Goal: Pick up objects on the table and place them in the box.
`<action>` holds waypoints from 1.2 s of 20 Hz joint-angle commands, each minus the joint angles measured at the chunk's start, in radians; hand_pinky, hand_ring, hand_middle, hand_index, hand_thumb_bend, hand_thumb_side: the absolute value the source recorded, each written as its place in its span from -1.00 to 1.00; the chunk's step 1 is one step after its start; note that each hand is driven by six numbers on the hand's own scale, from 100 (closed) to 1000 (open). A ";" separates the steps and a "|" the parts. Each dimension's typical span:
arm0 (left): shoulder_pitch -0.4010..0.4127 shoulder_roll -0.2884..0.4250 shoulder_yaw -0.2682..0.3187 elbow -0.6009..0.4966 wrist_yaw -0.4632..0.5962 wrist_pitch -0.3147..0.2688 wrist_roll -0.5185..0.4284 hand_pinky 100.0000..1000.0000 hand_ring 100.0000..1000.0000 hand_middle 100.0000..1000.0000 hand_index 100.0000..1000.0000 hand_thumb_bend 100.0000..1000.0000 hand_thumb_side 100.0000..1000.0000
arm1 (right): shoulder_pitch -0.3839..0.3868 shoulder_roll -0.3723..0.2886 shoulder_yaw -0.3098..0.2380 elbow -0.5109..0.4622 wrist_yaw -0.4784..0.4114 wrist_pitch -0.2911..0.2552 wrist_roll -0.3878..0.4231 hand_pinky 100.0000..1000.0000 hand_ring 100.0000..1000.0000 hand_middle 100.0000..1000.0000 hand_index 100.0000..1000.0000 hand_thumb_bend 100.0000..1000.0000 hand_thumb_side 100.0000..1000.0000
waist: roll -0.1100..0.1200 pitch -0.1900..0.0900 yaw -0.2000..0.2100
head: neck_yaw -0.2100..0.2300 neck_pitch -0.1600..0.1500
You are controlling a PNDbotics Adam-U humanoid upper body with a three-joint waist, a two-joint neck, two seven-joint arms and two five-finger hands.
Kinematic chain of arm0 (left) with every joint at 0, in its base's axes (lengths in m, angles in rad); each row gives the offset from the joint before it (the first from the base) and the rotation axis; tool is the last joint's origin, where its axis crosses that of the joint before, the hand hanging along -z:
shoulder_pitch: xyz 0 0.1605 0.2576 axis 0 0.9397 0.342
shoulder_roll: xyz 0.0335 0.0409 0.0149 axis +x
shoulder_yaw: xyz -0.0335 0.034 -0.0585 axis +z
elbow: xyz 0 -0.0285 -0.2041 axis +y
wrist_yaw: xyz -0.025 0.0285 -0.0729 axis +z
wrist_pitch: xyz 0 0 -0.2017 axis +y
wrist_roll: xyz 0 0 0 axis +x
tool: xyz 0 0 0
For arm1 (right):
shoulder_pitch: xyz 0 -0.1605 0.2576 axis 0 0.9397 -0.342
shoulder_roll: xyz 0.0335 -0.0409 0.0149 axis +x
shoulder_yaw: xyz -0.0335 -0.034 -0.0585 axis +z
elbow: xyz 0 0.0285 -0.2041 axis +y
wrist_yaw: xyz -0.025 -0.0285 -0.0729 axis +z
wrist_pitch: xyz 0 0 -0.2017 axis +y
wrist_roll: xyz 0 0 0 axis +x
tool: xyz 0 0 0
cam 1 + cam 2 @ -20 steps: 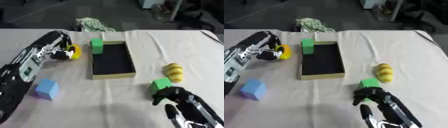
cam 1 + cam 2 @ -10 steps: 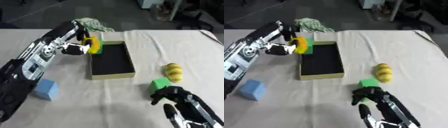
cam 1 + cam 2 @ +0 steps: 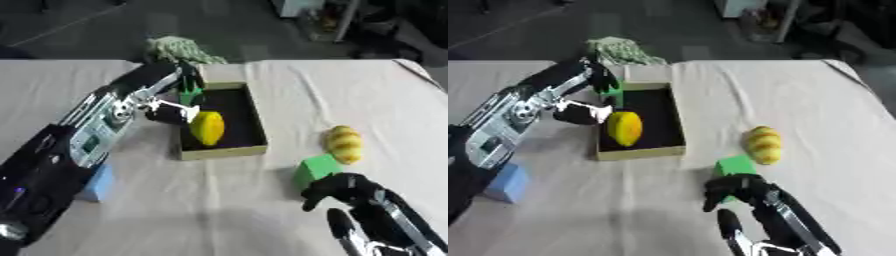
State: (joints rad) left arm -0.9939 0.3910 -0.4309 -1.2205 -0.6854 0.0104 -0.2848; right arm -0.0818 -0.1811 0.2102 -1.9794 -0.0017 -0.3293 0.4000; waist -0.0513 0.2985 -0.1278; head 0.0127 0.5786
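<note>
The left robot hand (image 3: 171,111) hangs over the near end of the box (image 3: 254,131), its fingers and thumb opened beside a yellow round thing (image 3: 207,128) that they have let go and that sits on the dark floor of the box, toward the left wall. From where I stand it looks smooth and rigid, like a small plastic fruit, light enough for a pinch at its edge to carry it; it may roll a little now that it is let go, though the walls of the box should stop it. A green block (image 3: 190,94) shows at the far end of the box, half hidden behind the arm, and I cannot tell whether it lies inside or against the rim. On the tabletop (image 3: 219,200) three things are left outside: a blue block (image 3: 98,182) near the left forearm, a green cube (image 3: 315,170) and a bumpy yellow piece (image 3: 343,144) just beyond it. The blocks look stiff and flat-sided, easy to take across two opposite faces; the bumpy piece would sit better gripped across its narrow waist. The right robot hand (image 3: 346,188) hangs still with curled fingers, well clear of the green cube, holding nothing that I can see. A crumpled green and white cloth lies beyond the far edge.
</note>
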 commanded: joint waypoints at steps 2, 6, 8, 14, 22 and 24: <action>-0.020 -0.011 -0.004 0.011 -0.057 -0.026 -0.014 0.42 0.32 0.25 0.53 -1.00 -0.65 | -0.008 -0.011 -0.001 -0.021 -0.006 0.003 -0.001 0.39 0.08 0.02 0.48 -1.00 -0.32 | 0.002 -0.021 -0.004 | 0.002 -0.013; -0.020 0.001 -0.002 -0.008 -0.080 -0.044 -0.021 0.45 0.38 0.32 0.58 -1.00 -0.66 | -0.007 -0.010 -0.004 -0.021 -0.005 0.005 -0.003 0.39 0.08 0.02 0.48 -1.00 -0.33 | 0.004 -0.022 -0.003 | -0.003 -0.015; -0.023 0.018 0.005 -0.036 -0.067 -0.045 -0.022 0.46 0.38 0.32 0.58 -1.00 -0.66 | -0.006 -0.009 -0.005 -0.021 -0.003 0.007 -0.004 0.39 0.08 0.02 0.48 -1.00 -0.33 | 0.005 -0.022 -0.001 | -0.006 -0.016; -0.021 0.120 0.018 -0.164 0.012 -0.061 -0.041 0.48 0.35 0.28 0.56 -1.00 -0.67 | -0.002 -0.012 -0.015 -0.021 0.004 0.011 -0.014 0.39 0.08 0.02 0.48 -1.00 -0.32 | 0.015 -0.027 0.013 | -0.030 -0.013; 0.099 0.284 -0.018 -0.330 0.070 -0.101 -0.128 0.50 0.36 0.35 0.64 -1.00 -0.55 | 0.005 -0.029 -0.030 -0.021 0.023 0.015 -0.030 0.39 0.08 0.02 0.48 -1.00 -0.31 | 0.043 -0.035 0.044 | -0.073 -0.006; 0.139 0.324 -0.027 -0.370 0.057 -0.102 -0.152 0.51 0.39 0.39 0.67 -1.00 -0.50 | 0.006 -0.032 -0.035 -0.021 0.027 0.014 -0.035 0.39 0.08 0.02 0.48 -1.00 -0.30 | 0.047 -0.035 0.050 | -0.080 -0.007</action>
State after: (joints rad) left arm -0.8428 0.6660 -0.4599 -1.5537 -0.6255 -0.0886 -0.4226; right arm -0.0726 -0.1953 0.1839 -1.9794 0.0170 -0.3139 0.3703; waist -0.0051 0.2838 -0.0769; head -0.0605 0.5746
